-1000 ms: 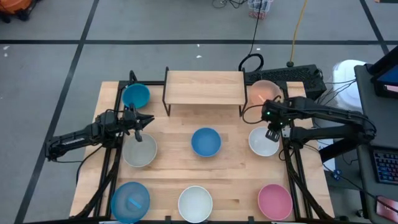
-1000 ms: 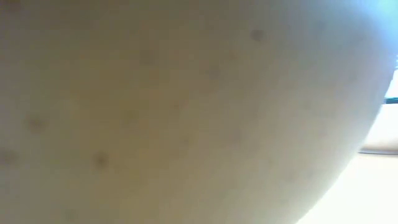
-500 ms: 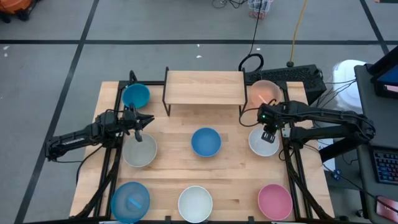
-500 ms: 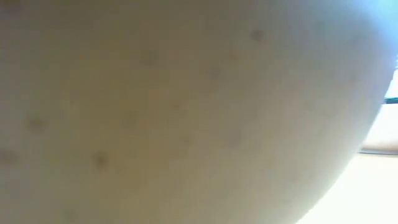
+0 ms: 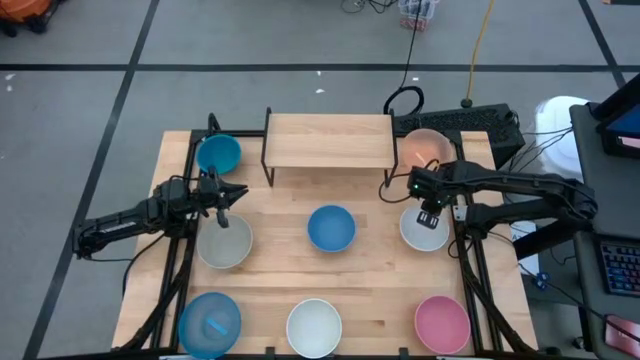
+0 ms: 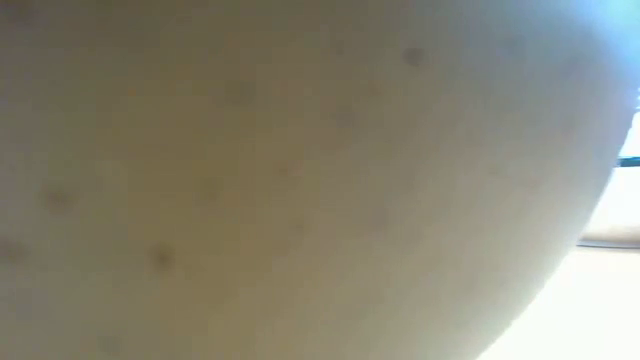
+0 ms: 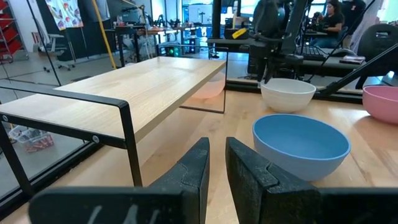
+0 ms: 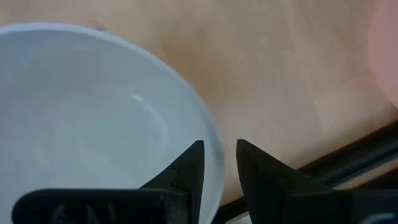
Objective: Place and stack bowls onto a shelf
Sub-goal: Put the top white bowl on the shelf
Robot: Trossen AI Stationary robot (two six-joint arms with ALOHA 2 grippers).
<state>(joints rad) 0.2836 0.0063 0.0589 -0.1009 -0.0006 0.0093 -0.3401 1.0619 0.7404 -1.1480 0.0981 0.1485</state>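
In the high view the shelf [image 5: 328, 140] stands at the table's far middle, its plank top bare. Around it sit a blue bowl [image 5: 218, 153], a peach bowl [image 5: 427, 147], a second blue bowl [image 5: 331, 228], a grey-beige bowl [image 5: 224, 243], a white bowl [image 5: 424, 228], a light blue bowl [image 5: 210, 325], another white bowl [image 5: 314, 327] and a pink bowl [image 5: 442, 324]. My right gripper [image 8: 219, 163] is open over the right white bowl's rim [image 8: 211, 140], one finger above its inside and one outside. My left gripper [image 7: 217, 168] hovers, narrowly open, just beyond the grey-beige bowl.
Black frame rails [image 5: 468, 270] run along the table's left and right sides. A keyboard [image 5: 470, 122] and cables lie beyond the far right corner. The near white bowl's wall [image 6: 300, 180] fills the low view. Bare wood lies between the bowls.
My right gripper has moved a little toward the table's left and near edges, coming over the far part of the right white bowl. The left arm and all the bowls have stayed where they were.
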